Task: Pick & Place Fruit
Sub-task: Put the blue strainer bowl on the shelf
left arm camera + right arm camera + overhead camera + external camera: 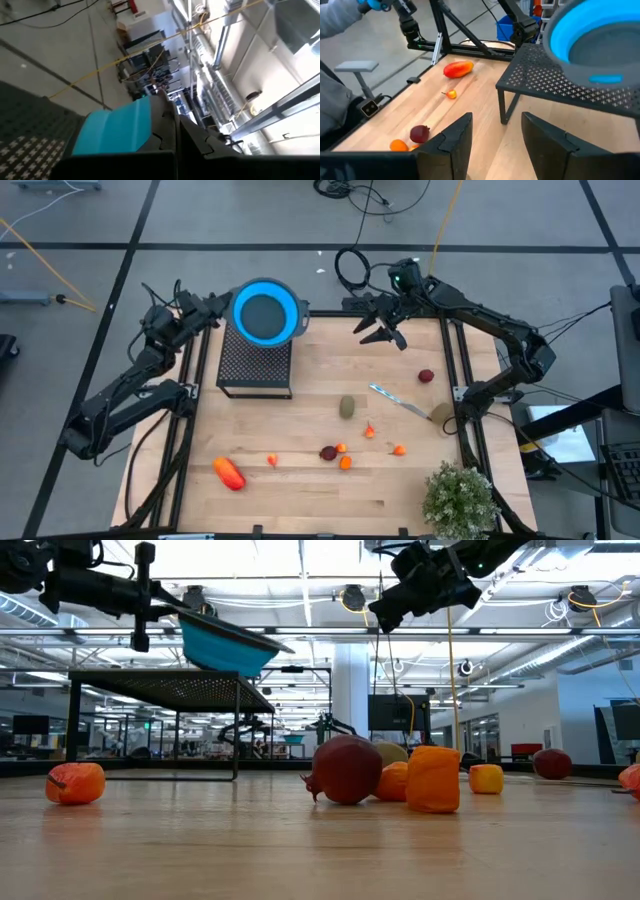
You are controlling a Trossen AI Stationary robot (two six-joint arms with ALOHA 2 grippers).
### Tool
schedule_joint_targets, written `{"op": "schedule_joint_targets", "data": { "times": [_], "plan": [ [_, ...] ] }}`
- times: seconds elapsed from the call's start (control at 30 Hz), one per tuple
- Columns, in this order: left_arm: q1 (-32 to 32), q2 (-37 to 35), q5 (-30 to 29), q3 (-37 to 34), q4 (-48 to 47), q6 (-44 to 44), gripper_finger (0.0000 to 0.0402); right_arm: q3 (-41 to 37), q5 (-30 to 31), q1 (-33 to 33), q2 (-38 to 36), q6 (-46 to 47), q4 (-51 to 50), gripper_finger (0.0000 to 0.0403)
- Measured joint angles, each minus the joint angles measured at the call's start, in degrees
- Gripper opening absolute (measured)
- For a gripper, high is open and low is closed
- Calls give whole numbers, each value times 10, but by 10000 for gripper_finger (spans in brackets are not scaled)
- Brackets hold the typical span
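So the left tool [222, 307] is clamped on the rim of the blue bowl [266, 313], holding it up in the air just above the black mesh stand [254, 362] at the back of the desk [300, 490]. In the low view the bowl hangs tilted over the stand's top.

The right tool [385, 332] hovers high over the back of the desk, right of the bowl, with nothing between its fingers [451, 142] (there's a clear gap between them, about half spread).

All the fruit sits on the wood. The long red-orange piece [229, 473] lies near the front left corner. A tiny orange one [272, 460] is a bit to its right. The dark red one [328, 452] is around the middle front, with small orange bits [345, 463] just beside it, and two more orange ones [399, 449] further right. The brownish-green oval [347, 407] rests mid-desk, and another dark red fruit [426, 376] sits toward the right edge.

A thin silvery utensil [397, 400] lies diagonally between those two, and a bushy green plant [459, 498] fills the front right corner.
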Motion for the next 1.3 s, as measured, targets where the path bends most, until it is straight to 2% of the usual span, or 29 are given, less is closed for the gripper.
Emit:
{"op": "schedule_joint_targets", "data": {
  "times": [0.4,0.67,0.87,1.07,1.3],
  "plan": [
    [59,0,50,0,-26,4,0,0,0,0,0,-20,-33,133],
    [80,4,50,0,-23,6,0,0,-1,0,0,-19,-34,132],
    [85,42,57,0,4,5,0,0,-1,0,0,-19,-33,131],
    [83,99,79,-1,83,-9,0,0,0,0,0,-18,-33,130],
    [83,127,91,-1,89,-17,0,0,2,0,0,-17,-36,130]
  ]
}}
